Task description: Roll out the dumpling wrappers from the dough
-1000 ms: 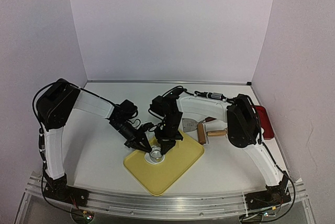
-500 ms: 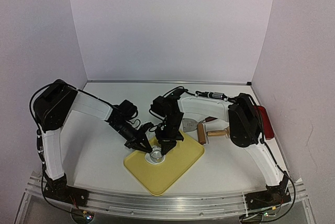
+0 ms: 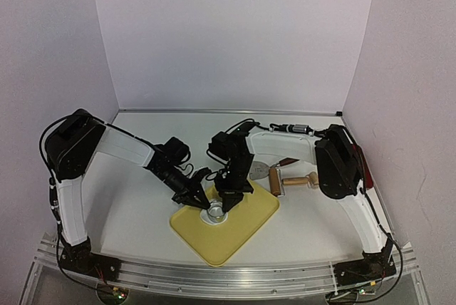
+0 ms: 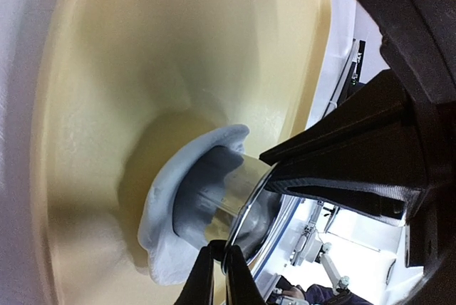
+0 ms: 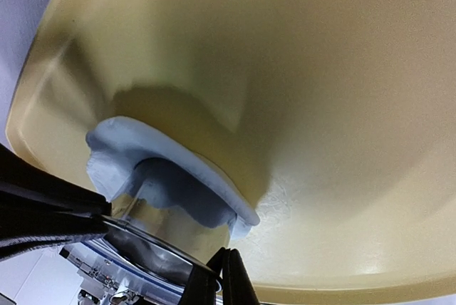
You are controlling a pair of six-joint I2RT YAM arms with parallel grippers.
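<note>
White tabletop (image 3: 135,212), yellow tray (image 3: 249,230): left pincer (image 4: 219,262) and right pincer (image 5: 216,271) clenched on ring cutter (image 4: 239,185) rim, over dough (image 4: 160,244). Risk: dough sticks inside and lifts with the cutter.

Top external camera: high behind the near edge of the bench (image 3: 135,212), facing downward. Both wrist cameras: very close, sharing the yellow tray (image 3: 242,230).

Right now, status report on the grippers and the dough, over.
Grippers: left gripper and right gripper shut on ring cutter rim. Cutter sits in dough patch on yellow tray. No cut wrappers showing. Nothing blocking.
</note>
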